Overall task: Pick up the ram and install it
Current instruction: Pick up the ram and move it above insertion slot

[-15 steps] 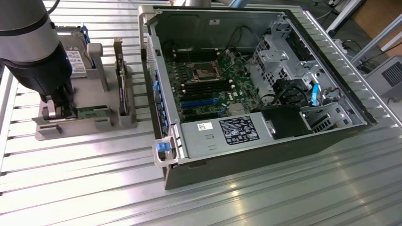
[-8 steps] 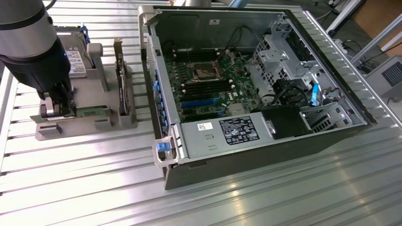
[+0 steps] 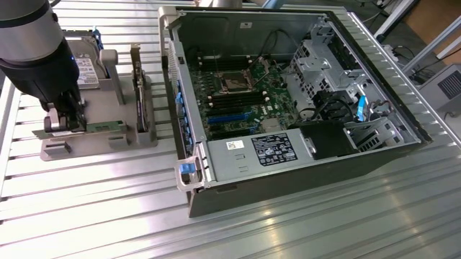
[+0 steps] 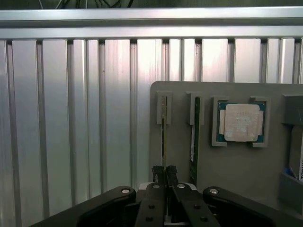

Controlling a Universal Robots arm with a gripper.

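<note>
The ram (image 4: 163, 132), a long, narrow, thin circuit-board stick seen edge-on with an olive-green edge, is held above its slot in the flat grey plastic holder (image 4: 236, 175). Its far end hangs above a raised grey guide; its near end is pinched between the black gripper's (image 4: 164, 171) fingers.

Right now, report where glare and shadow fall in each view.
Exterior view: light glares off the ribbed aluminium table beside the open black computer case, whose interior is dimmer. Wrist view: bright bands streak the table's slats, the square silver processor looks washed pale, and the black gripper shut on the thin green ram stick is dark.
</note>
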